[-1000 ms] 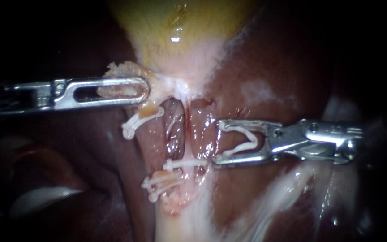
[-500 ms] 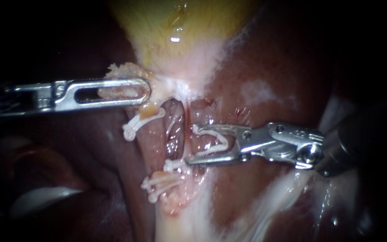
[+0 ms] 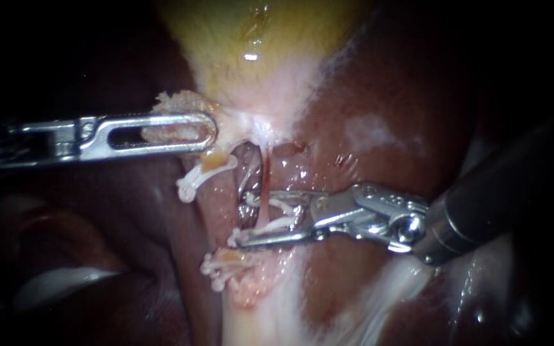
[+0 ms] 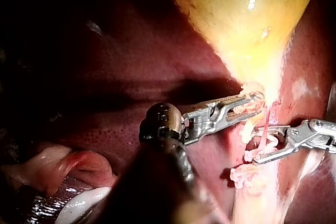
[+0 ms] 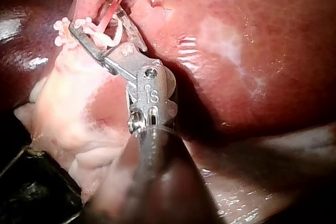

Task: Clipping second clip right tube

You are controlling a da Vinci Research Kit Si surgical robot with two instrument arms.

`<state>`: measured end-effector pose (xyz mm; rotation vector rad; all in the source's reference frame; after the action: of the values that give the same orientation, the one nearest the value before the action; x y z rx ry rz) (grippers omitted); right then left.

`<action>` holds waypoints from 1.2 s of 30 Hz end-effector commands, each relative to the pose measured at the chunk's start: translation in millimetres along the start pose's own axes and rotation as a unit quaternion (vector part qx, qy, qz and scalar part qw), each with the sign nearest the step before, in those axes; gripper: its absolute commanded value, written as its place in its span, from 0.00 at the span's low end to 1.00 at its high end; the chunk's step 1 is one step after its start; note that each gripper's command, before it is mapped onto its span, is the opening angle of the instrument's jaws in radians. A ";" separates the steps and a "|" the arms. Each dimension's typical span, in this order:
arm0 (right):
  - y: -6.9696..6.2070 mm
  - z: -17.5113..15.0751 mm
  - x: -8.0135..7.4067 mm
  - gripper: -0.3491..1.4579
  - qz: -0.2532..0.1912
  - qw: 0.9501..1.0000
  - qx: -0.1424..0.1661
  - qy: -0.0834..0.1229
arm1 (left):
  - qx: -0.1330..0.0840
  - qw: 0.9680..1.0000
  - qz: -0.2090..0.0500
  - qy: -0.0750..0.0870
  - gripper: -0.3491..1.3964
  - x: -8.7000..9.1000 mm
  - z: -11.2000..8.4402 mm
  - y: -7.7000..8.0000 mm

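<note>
Nearest, the right instrument [image 3: 243, 219] holds its pincer wide, carrying a white clip [image 3: 279, 223] astride the right tube [image 3: 266, 170], just above the clips already placed. Closing too shallow could catch only part of the tube. Beyond, the left instrument [image 3: 211, 128] clamps its pincer on the gallbladder's neck; the right wrist view omits it.

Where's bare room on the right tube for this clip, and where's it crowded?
Bare: the right tube between the gallbladder and the open clip in the right instrument. Crowded: just below, where placed clips bunch.
</note>
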<state>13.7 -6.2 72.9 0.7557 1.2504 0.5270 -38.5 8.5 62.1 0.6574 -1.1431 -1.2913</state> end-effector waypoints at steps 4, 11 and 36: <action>-0.3 0.3 0.1 0.46 0.003 1.000 0.012 0.004 | 0.000 1.000 0.000 0.000 0.00 0.0 0.0 0.0; -0.3 0.3 0.2 0.46 0.009 1.000 0.015 0.013 | 0.000 1.000 0.000 0.000 0.00 0.0 0.0 0.0; -4.1 -1.7 3.4 0.46 0.021 0.996 0.065 0.060 | 0.001 1.000 0.001 0.000 0.00 0.1 0.0 0.1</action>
<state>12.8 -6.1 67.2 0.8808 1.4004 0.5343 -38.5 8.4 62.3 0.6579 -1.1440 -1.2893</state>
